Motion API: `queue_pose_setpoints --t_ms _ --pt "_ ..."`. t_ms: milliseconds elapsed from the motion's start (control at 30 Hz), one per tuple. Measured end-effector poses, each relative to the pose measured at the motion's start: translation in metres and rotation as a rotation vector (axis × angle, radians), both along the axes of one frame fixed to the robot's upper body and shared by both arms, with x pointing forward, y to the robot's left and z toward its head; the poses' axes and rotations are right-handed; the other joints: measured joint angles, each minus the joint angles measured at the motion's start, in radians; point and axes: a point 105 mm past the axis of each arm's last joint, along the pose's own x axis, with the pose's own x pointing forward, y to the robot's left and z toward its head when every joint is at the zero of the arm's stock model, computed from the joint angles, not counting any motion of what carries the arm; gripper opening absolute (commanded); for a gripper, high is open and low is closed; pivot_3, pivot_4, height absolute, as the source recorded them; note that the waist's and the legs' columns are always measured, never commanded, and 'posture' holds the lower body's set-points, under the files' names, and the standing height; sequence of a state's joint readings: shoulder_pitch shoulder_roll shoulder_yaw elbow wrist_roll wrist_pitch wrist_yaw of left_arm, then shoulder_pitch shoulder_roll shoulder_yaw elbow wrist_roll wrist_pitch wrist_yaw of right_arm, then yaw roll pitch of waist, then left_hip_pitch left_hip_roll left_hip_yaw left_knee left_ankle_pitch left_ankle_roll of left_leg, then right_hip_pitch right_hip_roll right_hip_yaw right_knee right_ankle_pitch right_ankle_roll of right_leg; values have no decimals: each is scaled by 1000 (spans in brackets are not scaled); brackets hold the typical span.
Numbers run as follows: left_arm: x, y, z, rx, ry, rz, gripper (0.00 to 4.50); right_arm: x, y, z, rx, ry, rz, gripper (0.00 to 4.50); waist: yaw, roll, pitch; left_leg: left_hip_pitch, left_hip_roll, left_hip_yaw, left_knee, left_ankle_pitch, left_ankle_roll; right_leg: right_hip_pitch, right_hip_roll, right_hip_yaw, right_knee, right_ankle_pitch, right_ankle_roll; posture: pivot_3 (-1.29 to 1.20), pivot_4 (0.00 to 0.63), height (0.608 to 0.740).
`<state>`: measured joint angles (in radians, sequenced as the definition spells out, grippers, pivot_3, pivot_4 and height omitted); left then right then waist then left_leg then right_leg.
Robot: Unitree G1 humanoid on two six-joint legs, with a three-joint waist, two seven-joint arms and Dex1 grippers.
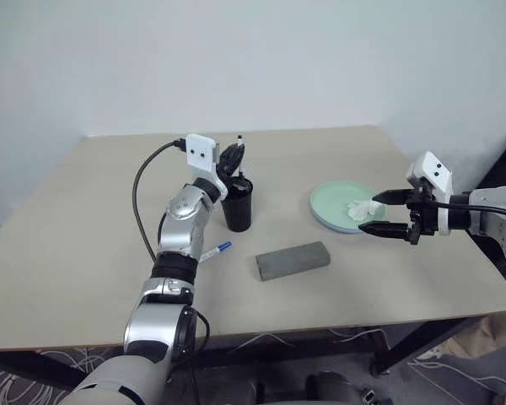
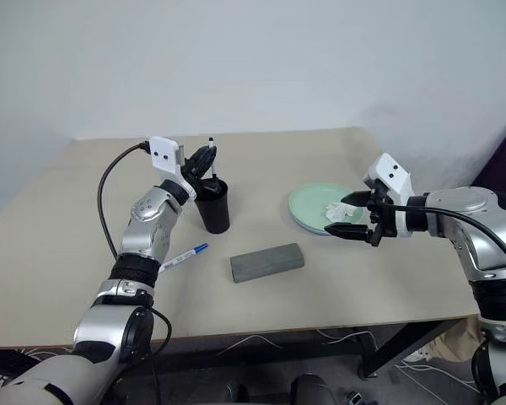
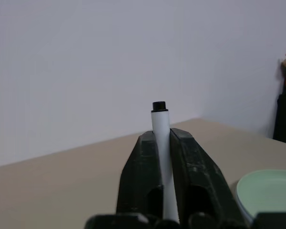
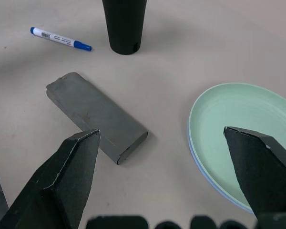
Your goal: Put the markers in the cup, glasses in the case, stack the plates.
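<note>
The left gripper (image 3: 165, 143) is nearly closed on the black-capped marker (image 3: 160, 126), which stands upright between its two fingers just above the rim of the black cup (image 1: 238, 204). The right gripper (image 1: 386, 213) is wide open and holds nothing; it hovers at the near edge of the mint green plate (image 4: 238, 119), which lies on the light blue plate (image 4: 207, 177) and carries a crumpled white tissue (image 1: 361, 209). The grey case (image 1: 293, 260) lies closed between the two grippers, and the blue-capped marker (image 1: 215, 251) lies on the table (image 1: 67, 253) beside the left arm.
</note>
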<state>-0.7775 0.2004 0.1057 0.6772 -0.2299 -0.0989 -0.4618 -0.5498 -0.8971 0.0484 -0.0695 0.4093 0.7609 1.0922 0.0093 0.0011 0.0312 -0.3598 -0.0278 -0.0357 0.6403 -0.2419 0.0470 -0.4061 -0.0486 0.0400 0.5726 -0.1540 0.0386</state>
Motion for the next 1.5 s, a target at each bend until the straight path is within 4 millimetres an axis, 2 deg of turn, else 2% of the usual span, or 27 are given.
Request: queue_pose_setpoints --t_ms 233,367,433,567,667,800,1000,1133,1300,1500 --pt "0 7 -6 19 15 7 3582 1 2 -1 9 -3 -1 4500 0 0 0 0 0 0 0 0 0 0 0 0 0 0 0 0 0 727" --pt "-2 14 -1 51 20 -24 3582 1 2 -2 11 -4 -4 4500 0 0 0 0 0 0 -1 0 0 -1 0 0 0 0 0 0 0 727" --pt "-8 15 11 76 23 -115 3582 1 2 -2 11 -3 -8 4500 -1 0 0 0 0 0 -1 0 0 -1 0 0 1 0 0 0 0 727" --pt "-31 17 39 190 24 -326 3582 1 2 -3 12 -4 -11 4500 -7 0 0 0 1 0 -2 0 0 -2 0 0 1 -1 -2 0 0 727" --pt "-50 20 44 283 74 -456 3582 2 2 -3 13 -5 -11 4500 -9 1 0 0 1 0 -2 0 0 -2 0 0 1 -1 -2 0 0 727" --pt "-68 34 20 437 227 -533 3582 2 2 -3 13 -7 -10 4500 -10 1 0 1 2 1 -1 0 0 -2 0 0 1 -2 -3 0 0 727" --pt "-79 54 -29 587 451 -506 3582 2 0 -4 15 1 -9 4500 -10 1 0 1 3 1 -1 0 0 -2 0 -1 1 -2 -3 0 0 727" --pt "-86 56 -58 661 558 -508 3582 2 1 -3 15 4 -1 4500 -8 0 0 0 3 0 -2 0 0 -3 0 -2 1 -2 -3 0 0 727" --pt "-84 62 -77 735 688 -476 3582 2 3 -2 13 2 2 4500 -6 0 0 0 2 0 -2 0 0 -3 0 -2 1 -2 -2 0 0 727" --pt "-75 71 -83 790 778 -428 3582 -2 5 -5 7 6 4 4500 -7 0 0 0 2 1 -2 0 0 -3 0 -1 1 -2 -2 0 0 727"
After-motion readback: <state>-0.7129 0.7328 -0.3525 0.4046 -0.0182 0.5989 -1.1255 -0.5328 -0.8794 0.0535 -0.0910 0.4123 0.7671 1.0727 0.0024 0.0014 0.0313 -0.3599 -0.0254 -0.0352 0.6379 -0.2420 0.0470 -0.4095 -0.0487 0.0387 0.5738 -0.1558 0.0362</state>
